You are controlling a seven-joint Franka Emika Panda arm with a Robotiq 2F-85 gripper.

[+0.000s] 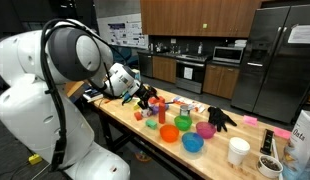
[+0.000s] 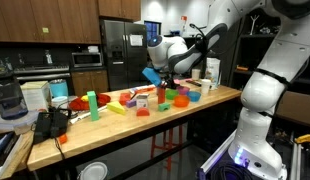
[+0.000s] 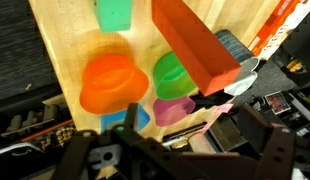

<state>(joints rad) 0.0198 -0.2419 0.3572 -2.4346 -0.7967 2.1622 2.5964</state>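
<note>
My gripper [image 3: 175,150] hangs, jaws spread, off to the side of the pink bowl [image 3: 173,110] and blue bowl [image 3: 128,118]. Best move across to the bowls before descending, clear of the red block [image 3: 195,45].

Only one word can be read in the views. In an exterior view, a poster [image 1: 119,36] on the kitchen wall behind the robot carries print too small to make out. A white sheet [image 1: 300,33] fixed to the refrigerator [image 1: 270,62] door is just as illegible. The white bag [image 1: 304,138] at the far end of the worktop [image 1: 135,128] shows dark letters that read "Oats".
</note>
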